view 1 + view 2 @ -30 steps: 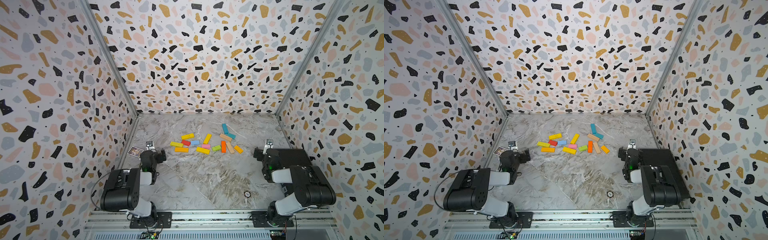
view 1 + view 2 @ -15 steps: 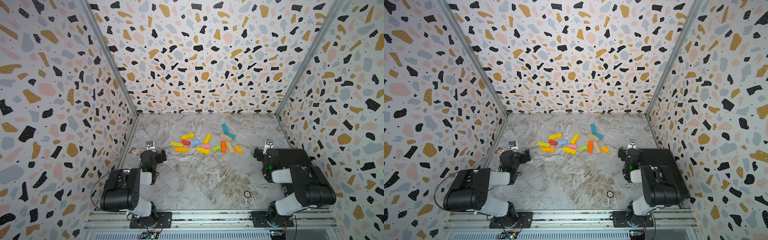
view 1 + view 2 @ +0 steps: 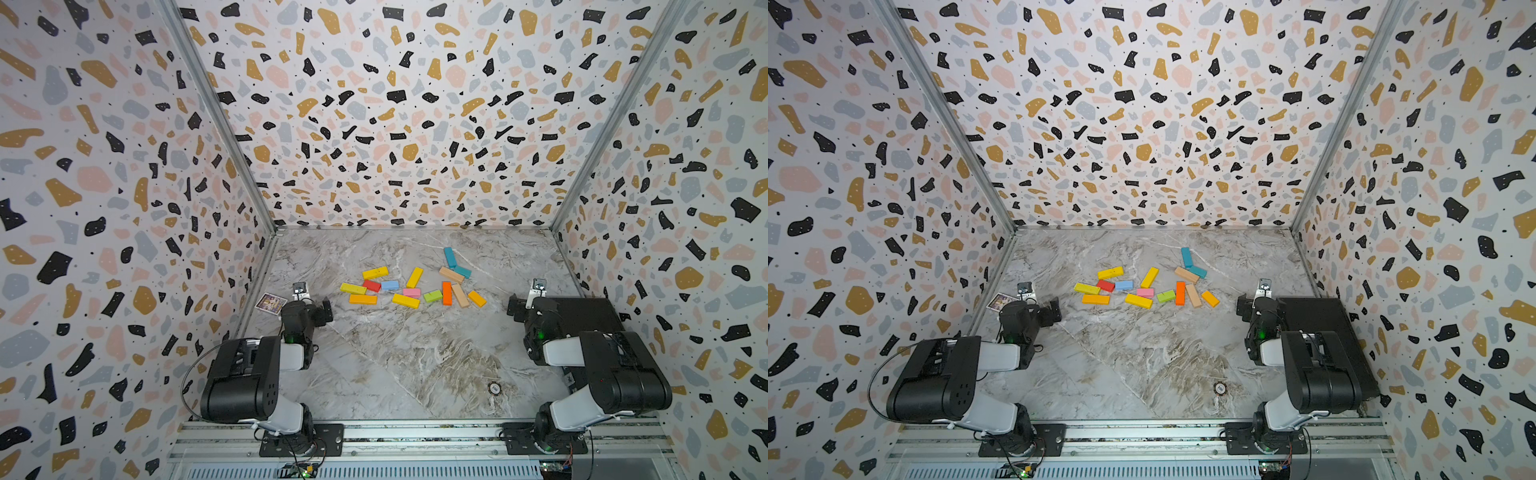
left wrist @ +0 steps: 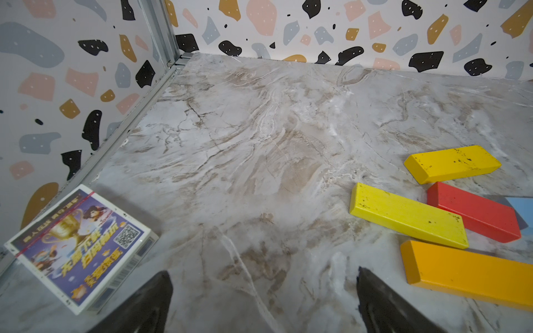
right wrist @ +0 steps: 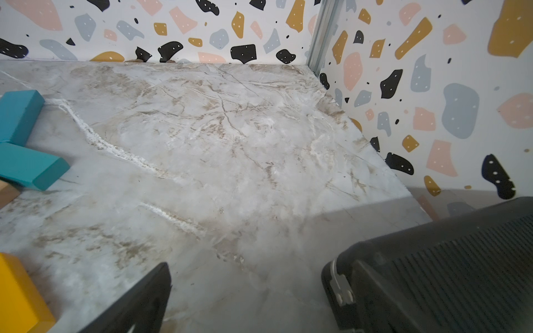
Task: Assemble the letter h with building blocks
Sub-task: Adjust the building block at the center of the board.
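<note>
The building blocks lie scattered flat across the middle of the marble table in both top views: yellow (image 3: 375, 273), red (image 3: 371, 285), orange (image 3: 363, 299), pink (image 3: 411, 292), green (image 3: 432, 296), tan (image 3: 460, 295) and teal (image 3: 449, 257) bars. My left gripper (image 3: 316, 311) rests low at the left, short of the blocks, open and empty. In the left wrist view its gripper (image 4: 264, 276) points at bare table, with a yellow block (image 4: 406, 214) and an orange block (image 4: 467, 272) off to one side. My right gripper (image 3: 514, 308) sits at the right, open (image 5: 261, 268) and empty.
A small printed box (image 3: 270, 302) lies by the left wall beside my left gripper. A black box (image 3: 590, 316) fills the right edge of the table beside my right gripper. A small round disc (image 3: 493, 388) lies near the front. Patterned walls close three sides.
</note>
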You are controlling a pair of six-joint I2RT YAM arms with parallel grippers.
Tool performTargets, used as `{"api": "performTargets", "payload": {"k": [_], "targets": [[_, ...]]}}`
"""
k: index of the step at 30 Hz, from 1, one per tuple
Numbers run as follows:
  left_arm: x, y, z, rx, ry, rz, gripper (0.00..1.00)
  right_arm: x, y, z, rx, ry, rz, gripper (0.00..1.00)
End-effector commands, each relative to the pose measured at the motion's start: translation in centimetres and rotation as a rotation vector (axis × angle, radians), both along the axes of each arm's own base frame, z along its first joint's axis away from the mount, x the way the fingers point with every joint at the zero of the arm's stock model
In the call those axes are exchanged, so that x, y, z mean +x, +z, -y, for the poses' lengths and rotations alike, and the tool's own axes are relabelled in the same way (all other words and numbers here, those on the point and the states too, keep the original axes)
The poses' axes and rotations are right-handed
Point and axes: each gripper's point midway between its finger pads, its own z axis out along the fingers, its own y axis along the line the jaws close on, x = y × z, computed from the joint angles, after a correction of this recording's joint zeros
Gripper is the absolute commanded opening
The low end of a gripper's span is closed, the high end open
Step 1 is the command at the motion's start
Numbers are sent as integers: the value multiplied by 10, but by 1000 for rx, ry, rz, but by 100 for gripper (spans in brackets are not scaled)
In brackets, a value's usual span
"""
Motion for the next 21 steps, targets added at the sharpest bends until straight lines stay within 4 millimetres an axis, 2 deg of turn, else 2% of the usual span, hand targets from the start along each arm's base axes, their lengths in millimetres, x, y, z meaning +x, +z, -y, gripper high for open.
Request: {"api": "performTargets", "payload": {"k": [1,9,11,13,15,21], "targets": [[5,9,2,5,-17,30,99,1,5,1,3,-5,18,99],[6,13,0,7,-3,46,99,1,5,1,7,-5,17,99],[4,27,-4,12,21,57,99,0,8,4,3,-23,27,99],[3,39,-8,12,43,-8,99,-5,14,9,6,-57,26,99],[10,56,-10,7,57,-20,99,-6,24,8,-3,-54,23,99],[31,117,-4,-153,78,100,99,-5,61,1,-20,-76,9,99]]}}
